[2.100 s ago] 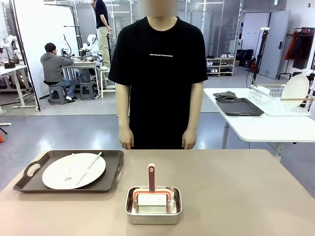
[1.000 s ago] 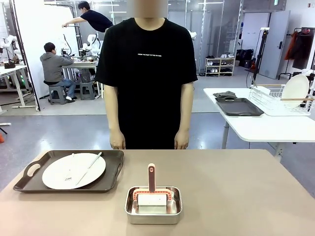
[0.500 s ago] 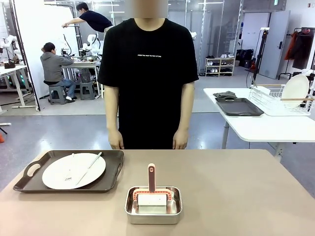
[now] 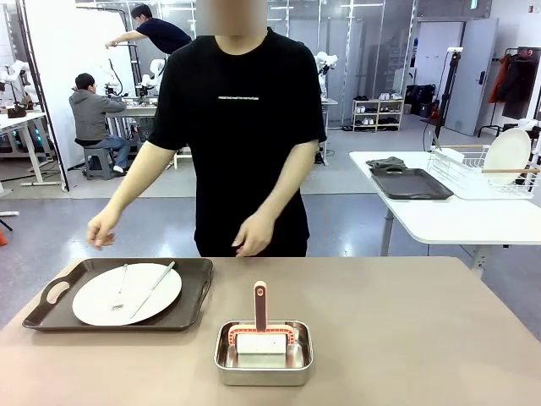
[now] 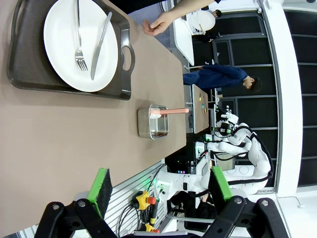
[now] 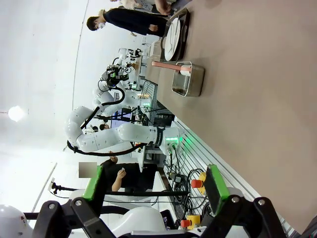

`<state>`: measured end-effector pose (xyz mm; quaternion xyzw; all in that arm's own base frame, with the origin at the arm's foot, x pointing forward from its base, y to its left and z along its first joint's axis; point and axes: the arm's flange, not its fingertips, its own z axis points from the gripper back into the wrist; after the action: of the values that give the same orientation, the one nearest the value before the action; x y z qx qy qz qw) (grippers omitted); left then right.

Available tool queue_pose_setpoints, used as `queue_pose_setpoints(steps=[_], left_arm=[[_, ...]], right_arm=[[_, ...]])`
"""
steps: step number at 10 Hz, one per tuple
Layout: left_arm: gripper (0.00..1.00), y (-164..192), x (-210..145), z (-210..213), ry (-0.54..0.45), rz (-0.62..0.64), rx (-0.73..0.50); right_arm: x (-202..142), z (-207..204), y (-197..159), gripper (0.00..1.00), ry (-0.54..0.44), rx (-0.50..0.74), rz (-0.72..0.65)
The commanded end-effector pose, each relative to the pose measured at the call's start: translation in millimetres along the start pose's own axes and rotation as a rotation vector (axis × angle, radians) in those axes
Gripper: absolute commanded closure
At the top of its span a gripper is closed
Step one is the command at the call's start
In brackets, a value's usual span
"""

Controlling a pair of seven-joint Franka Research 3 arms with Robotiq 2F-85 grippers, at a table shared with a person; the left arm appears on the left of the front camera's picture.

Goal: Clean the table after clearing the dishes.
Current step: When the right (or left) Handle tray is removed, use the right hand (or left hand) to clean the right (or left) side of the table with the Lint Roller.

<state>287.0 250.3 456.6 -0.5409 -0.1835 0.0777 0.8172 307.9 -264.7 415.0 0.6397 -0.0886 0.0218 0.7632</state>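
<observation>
The tan-brown table carries a dark brown handled tray at its left. A round white plate lies on the tray, with a fork and a knife on it. The person leans in from the far side, one hand above the tray's far edge and the other hand near its right corner. In the left wrist view my left gripper stands open, well back from the plate. The right gripper is open too, far from the plate.
A small steel pan with a pink-handled wiper standing in it sits near the table's front middle. At the right, across a gap, a white table holds a dark tray and a dish rack with a plate.
The person has stepped toward picture left and leaned in, raising both arms from their sides toward the tray. The tray, plate and pan have not moved.
</observation>
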Motion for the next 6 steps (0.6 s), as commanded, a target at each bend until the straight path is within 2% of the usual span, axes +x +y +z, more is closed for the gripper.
queue_pose_setpoints(steps=[1,6], left_arm=[[0.00,-0.9,-0.3,2.1,-0.006,-0.003,0.002],[0.00,-0.9,-0.3,2.1,-0.006,-0.003,0.002]], right_arm=[[-0.2,0.0,3.5,0.00,0.000,-0.002,0.001],[-0.2,0.0,3.5,0.00,0.000,-0.002,0.001]])
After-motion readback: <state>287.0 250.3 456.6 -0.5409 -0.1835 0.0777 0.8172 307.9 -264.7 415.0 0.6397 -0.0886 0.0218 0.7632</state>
